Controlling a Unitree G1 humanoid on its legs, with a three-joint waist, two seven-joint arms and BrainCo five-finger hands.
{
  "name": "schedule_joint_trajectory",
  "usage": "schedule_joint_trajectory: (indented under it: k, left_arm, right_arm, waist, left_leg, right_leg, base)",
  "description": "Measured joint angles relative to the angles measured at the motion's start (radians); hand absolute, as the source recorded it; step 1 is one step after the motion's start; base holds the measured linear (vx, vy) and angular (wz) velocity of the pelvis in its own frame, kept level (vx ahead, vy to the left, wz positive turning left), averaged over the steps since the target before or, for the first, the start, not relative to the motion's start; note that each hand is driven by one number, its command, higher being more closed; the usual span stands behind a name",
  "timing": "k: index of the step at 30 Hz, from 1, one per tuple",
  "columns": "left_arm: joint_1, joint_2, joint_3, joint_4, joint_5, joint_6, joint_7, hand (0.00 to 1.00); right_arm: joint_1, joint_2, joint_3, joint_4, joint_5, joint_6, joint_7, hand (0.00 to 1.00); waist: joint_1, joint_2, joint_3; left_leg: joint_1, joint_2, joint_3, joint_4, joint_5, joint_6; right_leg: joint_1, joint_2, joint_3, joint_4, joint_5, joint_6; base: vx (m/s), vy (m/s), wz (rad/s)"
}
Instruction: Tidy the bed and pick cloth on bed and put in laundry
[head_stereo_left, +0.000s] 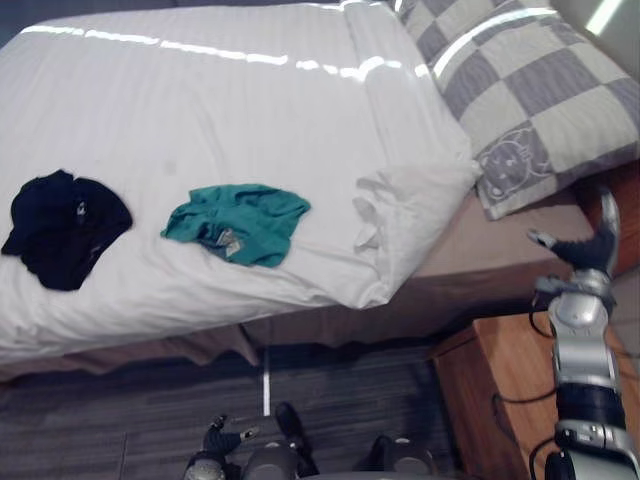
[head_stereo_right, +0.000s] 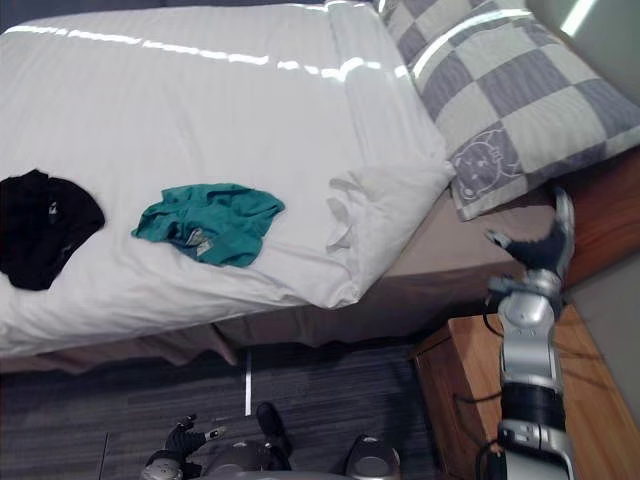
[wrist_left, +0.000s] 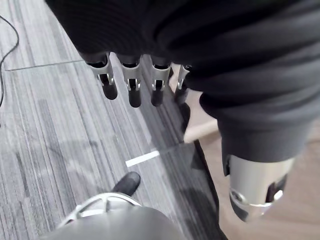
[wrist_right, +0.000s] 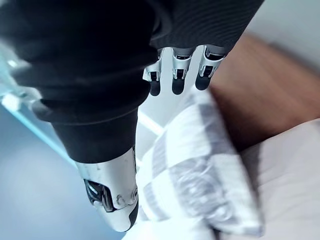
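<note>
A crumpled green cloth lies on the white duvet near the bed's front edge. A black cloth lies to its left, also near the edge. My right hand is raised at the right, beside the checkered pillow and above the wooden nightstand; its fingers are straight and hold nothing. My left hand hangs low in front of the bed over the grey carpet, its fingers relaxed and empty.
The duvet's corner is folded back at the right, baring the tan mattress. The grey-and-white checkered pillow lies at the bed's head. A wooden nightstand stands at the lower right. Grey striped carpet runs along the bed's front.
</note>
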Motion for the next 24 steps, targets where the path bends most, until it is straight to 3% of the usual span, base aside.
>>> schedule_joint_trajectory:
  k: [1,2,4,5,6,8,9,12,13,17,18,20,24]
  left_arm:
    - [-0.005,-0.001,-0.018,0.001,0.000,0.000,0.001,0.00]
    - [-0.013,0.003,-0.023,0.004,0.000,0.000,0.001,0.00]
    - [-0.028,0.014,-0.028,0.005,0.001,-0.001,0.001,0.00]
    - [-0.030,0.016,-0.030,0.005,0.001,0.000,0.001,0.00]
    - [-0.038,0.015,-0.037,0.006,0.002,-0.001,0.001,0.00]
    - [-0.039,0.008,-0.066,0.001,0.002,-0.010,-0.001,0.00]
    - [-0.032,0.007,-0.076,-0.001,0.002,-0.011,-0.001,0.00]
    - [-0.033,0.011,-0.103,-0.008,0.000,-0.020,-0.001,0.00]
    - [-0.032,0.010,-0.108,-0.013,0.000,-0.025,-0.001,0.00]
    - [-0.105,0.013,-0.142,-0.057,-0.009,-0.047,0.002,0.00]
    - [-0.127,0.013,-0.149,-0.074,-0.021,-0.063,0.004,0.00]
    - [-0.136,0.013,-0.154,-0.085,-0.033,-0.071,0.006,0.00]
    - [-0.132,0.007,-0.194,-0.083,-0.052,-0.067,0.020,0.00]
  right_arm:
    - [-0.007,-0.015,0.028,0.000,-0.005,-0.003,0.014,0.00]
    - [-0.007,-0.030,0.055,0.000,-0.016,-0.002,0.026,0.00]
    - [-0.026,-0.053,0.105,0.000,-0.035,0.000,0.055,0.00]
    - [-0.035,-0.061,0.116,0.000,-0.037,0.000,0.059,0.00]
    - [-0.059,-0.078,0.134,0.005,-0.038,-0.001,0.065,0.00]
    - [-0.101,-0.096,0.168,0.037,-0.037,0.001,0.085,0.00]
    - [-0.119,-0.096,0.183,0.054,-0.038,0.001,0.103,0.00]
    - [-0.161,-0.099,0.229,0.142,-0.037,0.002,0.110,0.00]
    - [-0.186,-0.100,0.244,0.174,-0.037,0.002,0.115,1.00]
    - [-0.439,-0.173,0.330,0.414,-0.037,0.004,0.123,1.00]
    - [-0.528,-0.209,0.341,0.495,-0.036,0.004,0.123,1.00]
    - [-0.609,-0.227,0.350,0.560,-0.035,0.003,0.121,1.00]
    - [-0.658,-0.229,0.358,0.603,-0.035,-0.003,0.116,1.00]
  waist:
    - [-0.002,0.012,0.010]
    - [-0.007,0.024,0.018]
    - [-0.006,0.022,0.019]
    - [-0.005,0.020,0.019]
    - [-0.006,0.022,0.025]
    - [0.001,0.058,0.026]
    - [0.006,0.065,0.028]
    - [0.019,0.084,0.031]
    - [0.020,0.088,0.033]
    - [0.018,0.146,0.103]
    - [0.024,0.170,0.138]
    - [0.027,0.190,0.162]
    - [0.029,0.200,0.183]
  left_leg:
    - [-0.001,0.002,-0.035,0.000,0.000,-0.001]
    - [-0.010,0.003,-0.068,0.000,0.002,-0.003]
    - [-0.046,-0.008,-0.111,0.000,0.014,-0.022]
    - [-0.055,-0.016,-0.123,0.000,0.019,-0.028]
    - [-0.071,-0.029,-0.151,-0.001,0.024,-0.036]
    - [-0.095,-0.013,-0.188,-0.001,0.021,-0.056]
    - [-0.110,-0.001,-0.196,0.000,0.015,-0.084]
    - [-0.141,0.025,-0.202,0.000,0.038,-0.099]
    - [-0.151,0.028,-0.204,0.000,0.053,-0.096]
    - [-0.225,0.026,-0.202,0.006,0.118,-0.041]
    - [-0.241,0.025,-0.200,0.006,0.123,-0.037]
    - [-0.266,0.025,-0.198,0.006,0.127,-0.038]
    - [-0.286,0.027,-0.193,0.006,0.127,-0.038]
  right_leg:
    - [-0.041,0.028,0.120,0.049,-0.032,-0.001]
    - [-0.048,0.058,0.205,0.021,-0.054,0.024]
    - [-0.052,0.062,0.288,-0.137,-0.043,0.044]
    - [-0.049,0.057,0.290,-0.177,-0.035,0.053]
    - [-0.050,0.044,0.274,-0.199,0.026,0.080]
    - [-0.046,0.052,0.236,-0.222,0.041,0.074]
    - [-0.041,0.056,0.207,-0.252,0.056,0.073]
    - [-0.045,0.081,0.183,-0.285,0.084,0.069]
    - [-0.054,0.084,0.182,-0.285,0.085,0.068]
    - [-0.119,0.084,0.188,-0.279,0.104,0.078]
    - [-0.138,0.082,0.191,-0.276,0.107,0.079]
    - [-0.169,0.082,0.194,-0.267,0.108,0.079]
    - [-0.204,0.085,0.213,-0.258,0.108,0.079]
  base:
    - [-0.02,-0.024,0.92]
    - [0.00,-0.057,1.12]
    - [0.05,-0.140,1.18]
    - [0.07,-0.170,1.08]
    - [0.04,-0.113,0.83]
    - [0.05,-0.121,0.64]
    - [0.04,-0.104,0.33]
    - [0.06,-0.077,0.11]
    - [0.09,-0.046,0.01]
    - [0.09,-0.009,-0.01]
    - [0.08,0.010,0.03]
    - [0.04,-0.009,-0.02]
    - [0.07,-0.047,-0.14]
